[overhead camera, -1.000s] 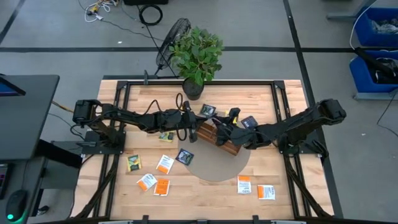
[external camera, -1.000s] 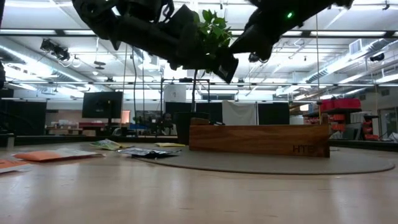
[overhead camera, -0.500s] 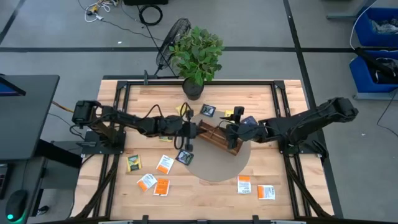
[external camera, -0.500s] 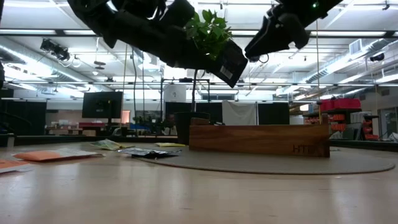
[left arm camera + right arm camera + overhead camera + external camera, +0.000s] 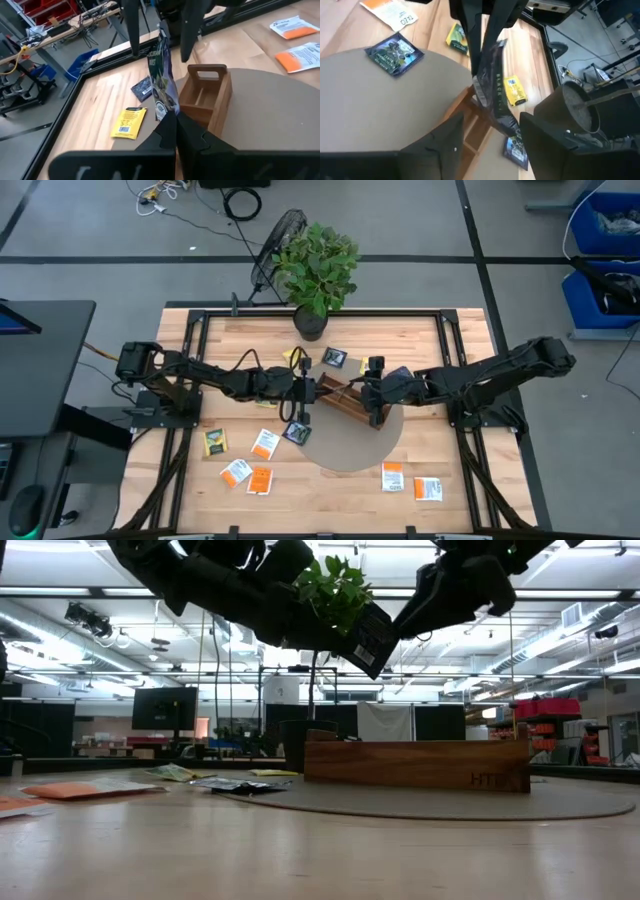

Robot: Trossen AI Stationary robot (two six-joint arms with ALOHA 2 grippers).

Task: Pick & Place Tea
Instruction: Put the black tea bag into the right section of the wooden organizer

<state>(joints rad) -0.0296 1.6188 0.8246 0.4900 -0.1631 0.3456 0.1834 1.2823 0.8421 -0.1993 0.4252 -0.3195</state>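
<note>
**Tea packet held over the wooden box**

Packet of dark tea [image 5: 162, 82] hangs upright in the left gripper [image 5: 175, 122], whose jaws are clamped together on one edge. In the high view this gripper [image 5: 303, 392] sits at the centre of the frame, just left of the wooden box [image 5: 350, 402], which rests on a round mat [image 5: 345, 450] on the bench [image 5: 420, 340]. The right gripper [image 5: 368, 385] is at the box's right side, its jaws standing apart on either side of the same packet [image 5: 492, 85] without closing on it.

More tea packets lie flat on the bench: a dark blue one [image 5: 297, 432] at the mat's left edge, a yellow one [image 5: 214, 442] and orange-and-white ones [image 5: 262, 444] in the lower left of the frame, two more [image 5: 428, 489] in the lower right. A potted plant [image 5: 316, 268] stands at the top centre.
</note>
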